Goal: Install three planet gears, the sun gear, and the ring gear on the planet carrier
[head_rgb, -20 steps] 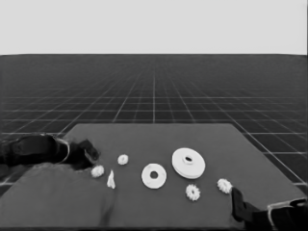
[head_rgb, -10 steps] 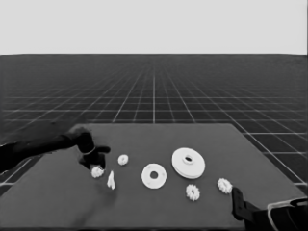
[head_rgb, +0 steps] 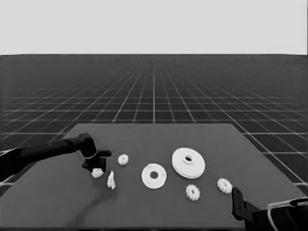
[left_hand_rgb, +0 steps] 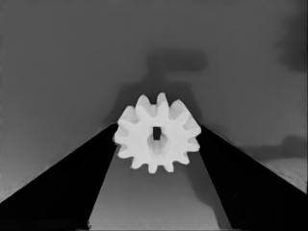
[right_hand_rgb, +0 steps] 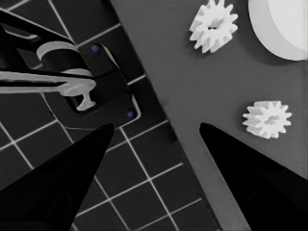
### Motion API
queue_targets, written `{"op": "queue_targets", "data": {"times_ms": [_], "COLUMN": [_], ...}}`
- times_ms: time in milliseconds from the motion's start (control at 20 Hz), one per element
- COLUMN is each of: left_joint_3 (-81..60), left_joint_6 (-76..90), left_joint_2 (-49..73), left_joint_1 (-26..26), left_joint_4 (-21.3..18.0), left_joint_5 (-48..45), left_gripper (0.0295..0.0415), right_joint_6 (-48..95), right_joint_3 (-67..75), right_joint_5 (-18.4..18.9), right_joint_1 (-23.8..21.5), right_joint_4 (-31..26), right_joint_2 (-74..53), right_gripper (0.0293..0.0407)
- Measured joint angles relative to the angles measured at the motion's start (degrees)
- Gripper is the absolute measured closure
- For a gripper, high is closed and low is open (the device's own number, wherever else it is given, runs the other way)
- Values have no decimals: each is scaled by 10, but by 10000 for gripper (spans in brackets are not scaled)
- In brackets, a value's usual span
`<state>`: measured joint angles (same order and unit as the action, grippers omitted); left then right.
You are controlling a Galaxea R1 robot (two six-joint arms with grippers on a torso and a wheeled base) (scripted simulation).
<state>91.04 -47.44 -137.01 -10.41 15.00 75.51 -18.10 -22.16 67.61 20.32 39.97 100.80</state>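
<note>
Larger round part [head_rgb: 188, 162] sits right of table centre, smaller round part [head_rgb: 154, 175] at its 8 o'clock, bare, no gears on it yet. Left gripper [head_rgb: 96, 166] is down over the leftmost gear [left_hand_rgb: 157, 133], at 9 o'clock from the smaller part, fingers closed on it with tips against the teeth; thin white piece [head_rgb: 111, 179] lies just beside, another gear [head_rgb: 123, 159] at 2 to 3 o'clock from the gripper. Judgement: hold squarely across the teeth, keep clear of the thin piece, lift straight; right gripper [right_hand_rgb: 154, 127] is parked open at the table's near right corner by two gears [head_rgb: 193, 192] [head_rgb: 224, 185].
</note>
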Motion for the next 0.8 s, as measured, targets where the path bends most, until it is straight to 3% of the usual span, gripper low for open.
{"op": "queue_targets", "data": {"times_ms": [400, 550, 800], "left_joint_3": [0, -74, -80], "left_joint_6": [0, -25, -27], "left_joint_2": [0, 35, 38], "left_joint_1": [0, 87, 110], "left_joint_4": [0, -59, -77], "left_joint_5": [0, 66, 80], "left_gripper": [398, 398, 398], "right_joint_6": [0, 0, 0], "right_joint_3": [0, 0, 0], "right_joint_5": [0, 0, 0], "right_joint_1": [0, 0, 0], "right_joint_4": [0, 0, 0], "right_joint_2": [0, 0, 0], "right_gripper": [315, 315, 315]}}
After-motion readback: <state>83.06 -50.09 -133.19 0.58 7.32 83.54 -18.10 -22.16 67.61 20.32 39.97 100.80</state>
